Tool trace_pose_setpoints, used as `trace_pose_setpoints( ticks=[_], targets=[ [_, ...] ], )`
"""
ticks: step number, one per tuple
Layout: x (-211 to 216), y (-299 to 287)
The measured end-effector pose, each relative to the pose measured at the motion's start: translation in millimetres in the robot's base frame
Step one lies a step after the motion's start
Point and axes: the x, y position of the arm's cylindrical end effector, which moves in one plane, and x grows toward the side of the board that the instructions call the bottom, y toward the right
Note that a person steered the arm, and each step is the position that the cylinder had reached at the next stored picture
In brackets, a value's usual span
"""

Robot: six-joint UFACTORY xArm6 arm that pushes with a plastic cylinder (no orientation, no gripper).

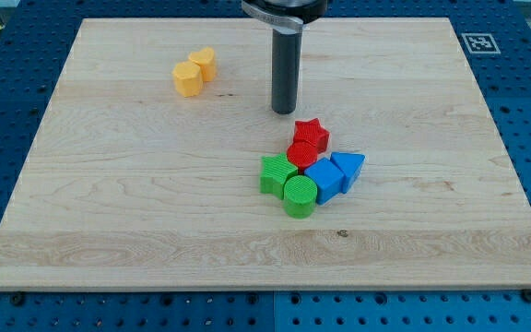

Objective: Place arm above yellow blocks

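Two yellow blocks touch each other at the view's upper left: a larger one (188, 80) and a smaller one (204, 62) just up and to the right of it. My tip (284, 111) rests on the board to the right of them, roughly a hundred pixels away and a little lower in the view. It stands just up and to the left of the red star block (311, 135), apart from it.
A tight cluster lies below my tip: the red star, a red cylinder (301, 153), a green block (276, 174), a green cylinder (299, 195), a blue cube (324, 179) and a blue triangle (348, 167). The wooden board (109, 203) lies on a blue perforated table.
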Motion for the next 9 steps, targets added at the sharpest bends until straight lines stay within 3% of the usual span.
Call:
trace_pose_setpoints(
  ticks=[3,5,6,9],
  targets=[
    [32.6,15.4],
    [-84.5,8.0],
    [-112.7,-11.5],
    [-145.9,-55.0]
  ],
)
